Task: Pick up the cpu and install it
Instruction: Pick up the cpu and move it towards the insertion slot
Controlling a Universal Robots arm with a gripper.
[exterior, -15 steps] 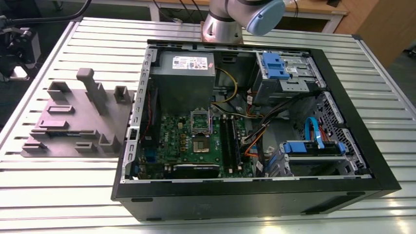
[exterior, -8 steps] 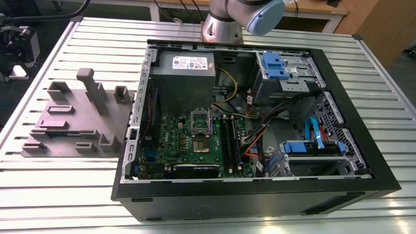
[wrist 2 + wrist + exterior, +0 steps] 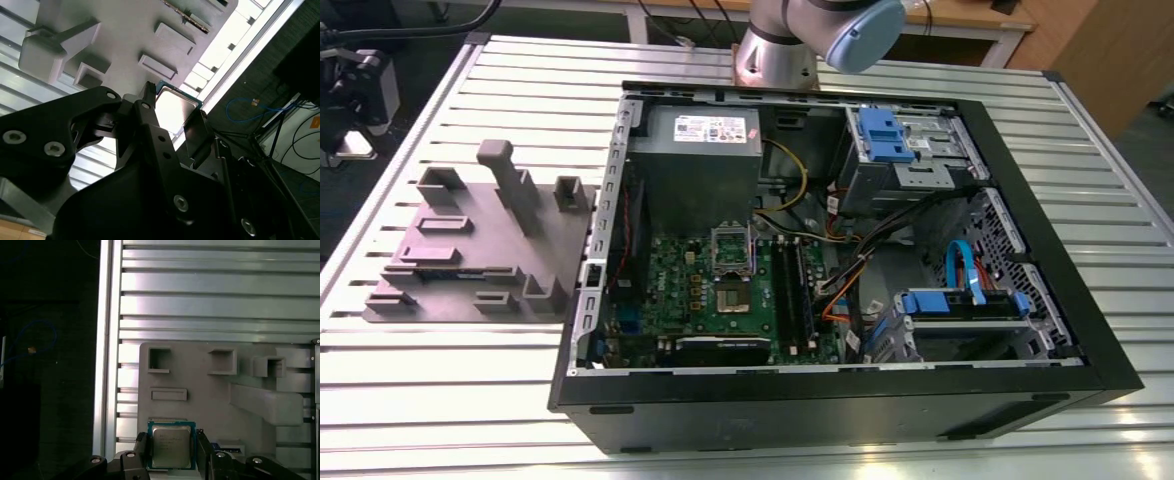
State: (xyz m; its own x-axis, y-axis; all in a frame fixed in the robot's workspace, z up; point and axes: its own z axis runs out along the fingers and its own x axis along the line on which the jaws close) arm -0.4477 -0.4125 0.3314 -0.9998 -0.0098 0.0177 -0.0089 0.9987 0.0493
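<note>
The cpu (image 3: 171,445) is a small square chip with a silvery top and a thin pale-green rim. It sits between the two dark fingers of my gripper (image 3: 172,454), which is shut on its edges. It looks lifted well above the grey fixture plate (image 3: 210,390) with its raised blocks and pockets. The second wrist view shows the cpu (image 3: 176,106) from the side, clamped in the gripper (image 3: 172,120) over the same plate (image 3: 125,30). In the exterior view, the motherboard's dark socket frame (image 3: 728,262) lies inside the open computer case (image 3: 854,400).
The grey fixture plate (image 3: 480,240) lies on the slatted metal table (image 3: 454,370) at the exterior view's left of the case. Inside the case are a grey power supply (image 3: 700,150), blue drive bays (image 3: 901,135), cables (image 3: 854,270) and memory slots (image 3: 790,290). The arm's base (image 3: 781,45) stands behind the case.
</note>
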